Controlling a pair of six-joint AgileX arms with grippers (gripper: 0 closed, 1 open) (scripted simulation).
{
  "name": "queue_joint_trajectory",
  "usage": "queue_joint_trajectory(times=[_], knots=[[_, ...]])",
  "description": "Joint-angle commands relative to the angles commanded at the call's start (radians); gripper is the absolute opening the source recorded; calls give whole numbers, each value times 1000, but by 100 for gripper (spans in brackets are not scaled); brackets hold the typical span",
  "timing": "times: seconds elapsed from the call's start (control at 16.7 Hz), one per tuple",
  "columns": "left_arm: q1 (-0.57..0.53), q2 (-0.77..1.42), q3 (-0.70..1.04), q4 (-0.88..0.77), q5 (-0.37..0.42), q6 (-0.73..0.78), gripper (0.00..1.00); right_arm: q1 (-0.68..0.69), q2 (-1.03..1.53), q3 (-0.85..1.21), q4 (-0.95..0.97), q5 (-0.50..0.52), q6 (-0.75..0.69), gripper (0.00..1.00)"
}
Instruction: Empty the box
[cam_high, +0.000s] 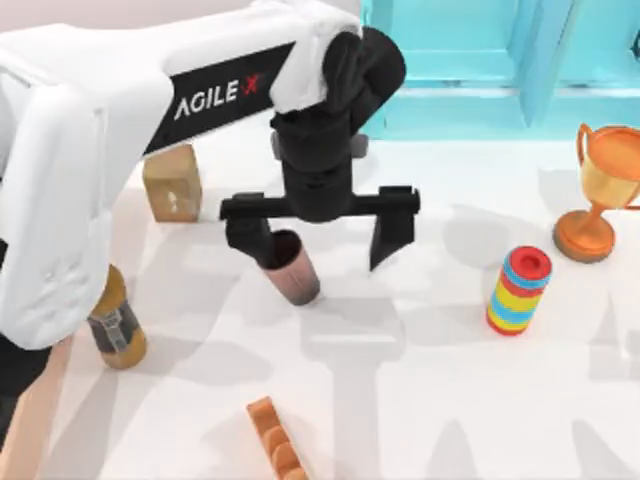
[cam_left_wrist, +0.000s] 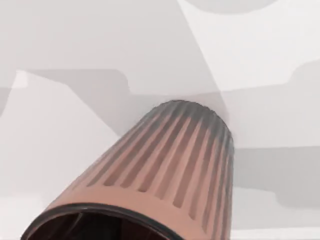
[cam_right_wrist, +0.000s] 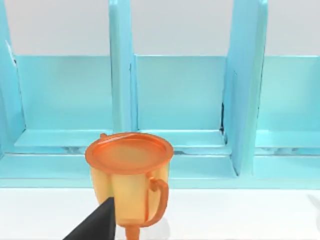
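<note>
The box is out of view. My left gripper (cam_high: 320, 238) hangs open and wide over the middle of the table. A ribbed pinkish-brown cup (cam_high: 296, 272) with a dark rim stands between its two fingers, nearer the left one. The right finger (cam_high: 391, 232) is well clear of the cup. In the left wrist view the cup (cam_left_wrist: 170, 165) looms close, its dark opening at the near edge. My right gripper (cam_right_wrist: 96, 224) shows as a dark tip in front of the orange trophy (cam_right_wrist: 129, 175).
A tan block (cam_high: 172, 182) sits at the back left and a brown bottle (cam_high: 118, 328) at the left. An orange segmented piece (cam_high: 276, 448) lies at the front. A striped stack (cam_high: 519, 291) and the trophy (cam_high: 600, 190) stand right. A light blue cabinet (cam_high: 480, 60) lines the back.
</note>
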Motion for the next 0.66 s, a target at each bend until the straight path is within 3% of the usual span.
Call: queue_joint_trajectory(times=[0.48,0.66], knots=[[-3,19,363,-345,1,-3,100,0,0,0,0,0,0,100],[-2,15,414,-395,0,-1,100,0,0,0,0,0,0,100]])
